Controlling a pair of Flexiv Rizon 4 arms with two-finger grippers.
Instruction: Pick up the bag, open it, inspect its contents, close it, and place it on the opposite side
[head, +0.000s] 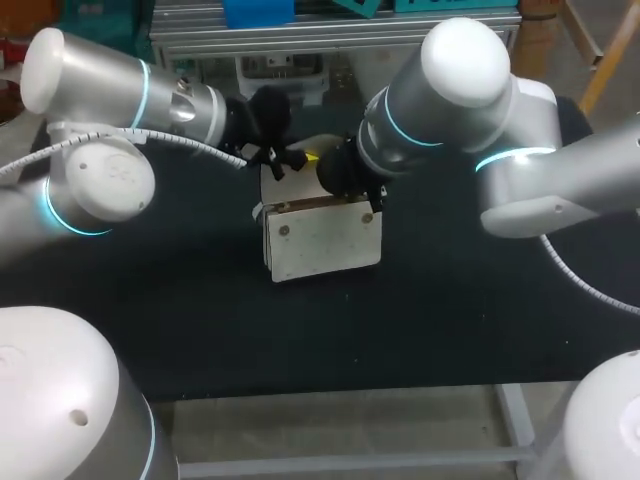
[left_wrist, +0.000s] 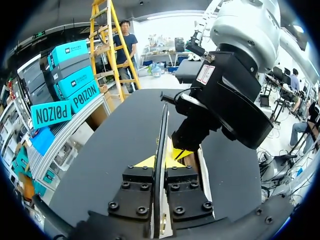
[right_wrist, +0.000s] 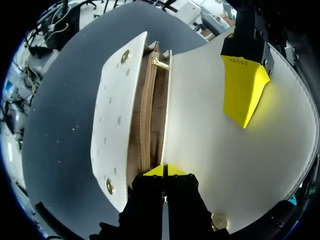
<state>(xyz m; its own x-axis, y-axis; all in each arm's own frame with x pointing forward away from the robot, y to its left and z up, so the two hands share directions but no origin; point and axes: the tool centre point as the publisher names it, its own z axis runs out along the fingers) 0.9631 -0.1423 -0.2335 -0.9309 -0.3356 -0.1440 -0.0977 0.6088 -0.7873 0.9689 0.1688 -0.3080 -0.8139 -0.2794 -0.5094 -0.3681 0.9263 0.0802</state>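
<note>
Bag (head: 322, 240) on tabletop (head: 450, 320), flap (right_wrist: 215, 150) raised; left jaws and right jaws both clamp its edge, baring the inside for inspection.

A pale bag (head: 322, 240) stands in the middle of the black table (head: 450, 320), its near face showing two round studs (head: 285, 230), one towards each side. A brown strip runs along its top edge. The left arm (head: 120, 95) comes in from the left and the right arm (head: 450, 90) from the right. The left gripper (head: 278, 158) and right gripper (head: 335, 172) meet close together at the bag's far top edge, with a speck of yellow between them.
</note>
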